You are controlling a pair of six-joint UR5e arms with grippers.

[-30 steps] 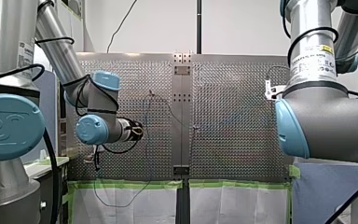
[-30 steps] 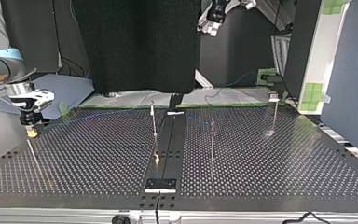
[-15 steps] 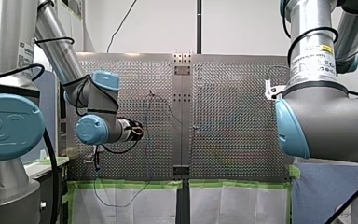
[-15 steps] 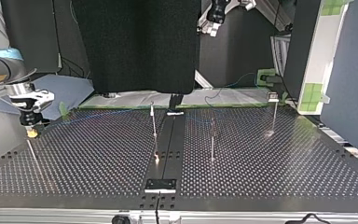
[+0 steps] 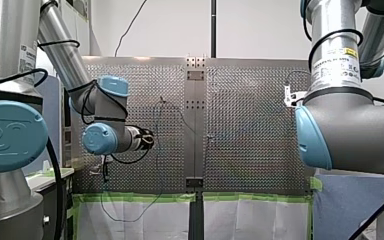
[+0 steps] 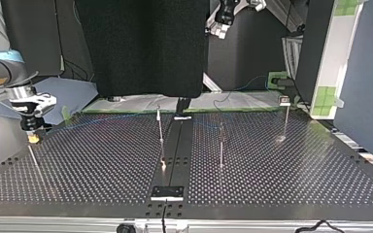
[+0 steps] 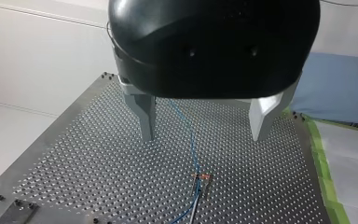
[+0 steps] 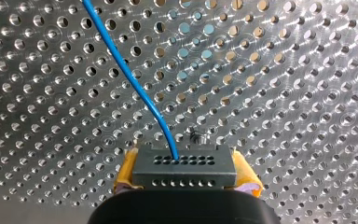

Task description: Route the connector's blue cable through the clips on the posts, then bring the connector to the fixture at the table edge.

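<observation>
Near the table's side edge at the top view's left, toward its far corner, the connector [image 8: 184, 161] is clamped between the yellow pads [image 8: 127, 175] of my right gripper [image 8: 185, 176]. It is a grey block with two rows of small holes facing out of the grip. The blue cable [image 8: 130, 81] leaves one hole of the row further from the gripper and curves away ahead of it, over the perforated table [image 8: 284, 93].

In the top view this gripper hangs just above the table, pads down. The cable shows there only as a faint line running from it along the far part of the table toward the middle.

Besides one beneath my right gripper, three thin posts stand upright. The first post [image 6: 160, 127] is just beside the dark centre strip [image 6: 175, 145] and the second post [image 6: 221, 145] is on the strip's other side. The third post [image 6: 285, 119] is near the far corner at the view's right.

In the left wrist view my left gripper [image 7: 203, 128] is held well above the table with its metal fingers [image 7: 145, 114] wide apart. Under it the cable comes down to a small clip [image 7: 203, 176] at a post's head and touches it. Whether the cable is seated in the clip I cannot tell.

A dark plate with a pale front edge lies on the centre strip at the table's near edge in the top view, well apart from the connector.
</observation>
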